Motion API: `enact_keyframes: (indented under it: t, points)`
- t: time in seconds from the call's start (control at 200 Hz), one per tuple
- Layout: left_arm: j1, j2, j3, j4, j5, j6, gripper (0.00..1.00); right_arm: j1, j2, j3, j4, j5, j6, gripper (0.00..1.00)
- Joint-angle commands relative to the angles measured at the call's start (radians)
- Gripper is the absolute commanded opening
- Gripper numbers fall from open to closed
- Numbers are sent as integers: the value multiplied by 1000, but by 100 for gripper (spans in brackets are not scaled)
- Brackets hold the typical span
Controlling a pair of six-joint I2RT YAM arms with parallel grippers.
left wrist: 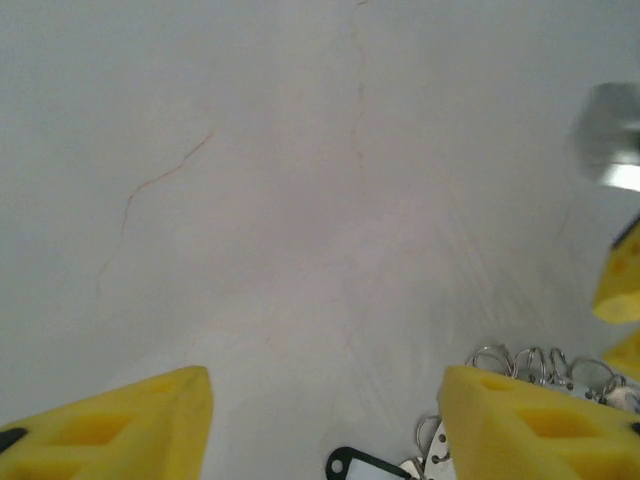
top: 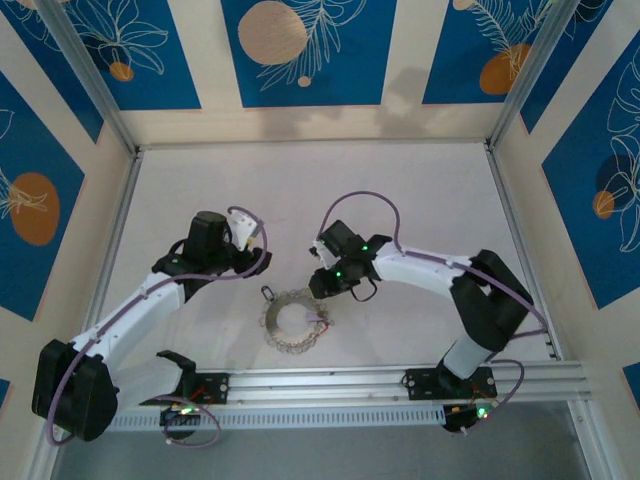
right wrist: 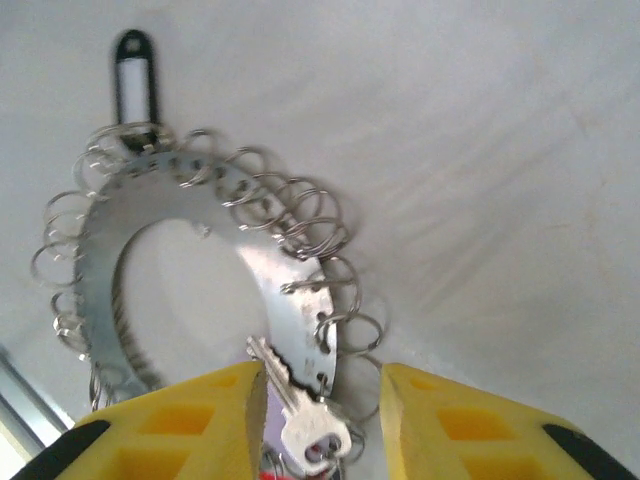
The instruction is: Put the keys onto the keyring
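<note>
Now you are straddling the key (right wrist: pixel 312 432) on the keyring (right wrist: pixel 290 275), bottom centre, right gripper (right wrist: pixel 322 385) spread and empty, lining up a grasp.

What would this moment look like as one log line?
left gripper: open, beside keyring | right gripper: open, straddling key over keyring

The keyring (top: pixel 296 322) is lying on the table (top: pixel 420 200). One key (right wrist: pixel 300 405) is resting on its rim between the right gripper's (right wrist: pixel 322 380) fingers. A black key (right wrist: pixel 133 75) tag is lying at its opposite edge.

No readable text, labels, brands, numbers or signs anywhere
</note>
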Motion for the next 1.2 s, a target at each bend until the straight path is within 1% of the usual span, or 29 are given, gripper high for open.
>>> enact_keyframes:
  t: [0.0, 0.06, 0.095, 0.115, 0.2, 0.225, 0.26, 0.295, 0.325, 0.405, 0.465, 0.535, 0.645, 0.75, 0.825, 1.045, 1.1, 1.195]
  points:
    - [15, 5, 56, -105, -77, -156, 63, 37, -74, -38, -68, 4, -296, 38]
    - [17, 15, 79, -163, -86, -227, 64, 80, -93, -51, -79, 7, -456, 40]
    - [17, 20, 87, -199, -102, -280, 69, 103, -100, -60, -80, 4, -549, 43]
    - [20, 24, 90, -215, -103, -304, 70, 115, -103, -67, -78, 4, -598, 44]
    - [26, 30, 78, -236, -49, -336, 73, 158, -99, -95, -36, 8, -779, 49]
    - [26, 32, 75, -248, -47, -360, 75, 167, -95, -106, -14, 8, -822, 49]
    - [28, 39, 73, -271, -61, -409, 80, 177, -88, -119, 21, 4, -872, 50]
    - [32, 51, 70, -289, -59, -448, 80, 180, -79, -126, 50, -3, -906, 50]
    - [34, 63, 66, -292, -36, -467, 80, 180, -65, -124, 65, -4, -924, 50]
    - [34, 93, 46, -273, 44, -499, 76, 174, -22, -93, 60, 3, -949, 49]
    - [33, 107, 30, -255, 77, -540, 75, 172, 13, -60, 41, 2, -955, 48]
    - [27, 120, 21, -236, 112, -542, 73, 179, 42, -34, 36, -10, -954, 47]
    - [24, 126, 22, -267, 87, -546, 73, 188, 83, 0, 24, -23, -938, 44]
    - [28, 107, 24, -310, 22, -544, 73, 200, 127, 40, -5, 12, -902, 43]
    - [34, 90, 21, -322, -7, -542, 73, 214, 149, 49, -7, 58, -883, 45]
    - [46, 112, 27, -342, -25, -518, 74, 251, 181, 71, -43, 244, -861, 46]
    - [48, 114, 27, -343, -31, -513, 74, 258, 177, 71, -46, 297, -858, 45]
    - [48, 113, 28, -343, -43, -508, 74, 259, 162, 74, -62, 335, -848, 42]
